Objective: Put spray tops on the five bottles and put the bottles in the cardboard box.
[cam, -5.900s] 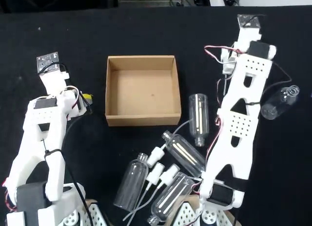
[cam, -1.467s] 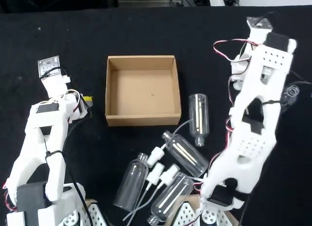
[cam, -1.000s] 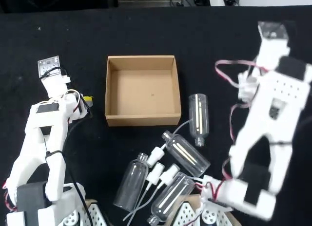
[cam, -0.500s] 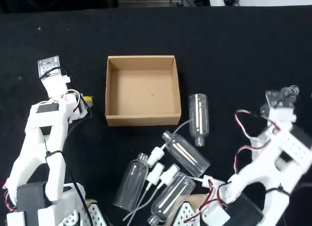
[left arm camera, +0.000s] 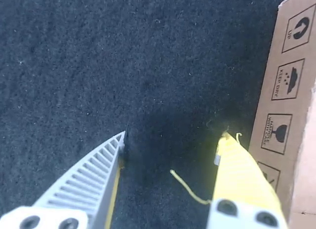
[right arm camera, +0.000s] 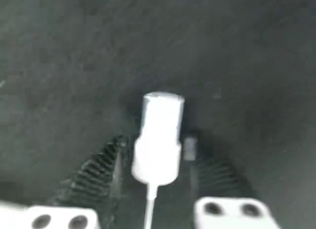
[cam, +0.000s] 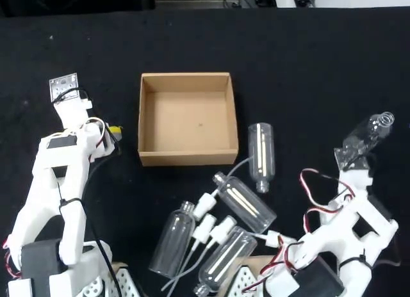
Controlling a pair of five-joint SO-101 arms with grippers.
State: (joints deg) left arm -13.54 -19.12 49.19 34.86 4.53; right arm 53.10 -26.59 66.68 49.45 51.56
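- The right claw (right arm camera: 154,142) is open around a white top (right arm camera: 161,115), well right of the box (cam: 186,157).
- The top looks light, hard and slippery; hold its neck, not the thin tube.
- A bare bottle (cam: 368,132) lies near, also right of the box.
- The left claw (left arm camera: 170,137) gapes empty beside the box.

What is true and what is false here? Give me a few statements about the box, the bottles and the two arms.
1. The cardboard box has nothing in it. True.
2. The right gripper is open around a white spray top. True.
3. The left gripper is clamped on a bottle. False: it is open and empty, over the table beside the box.
4. The bottles in front of the box stand upright. False: they lie on their sides.
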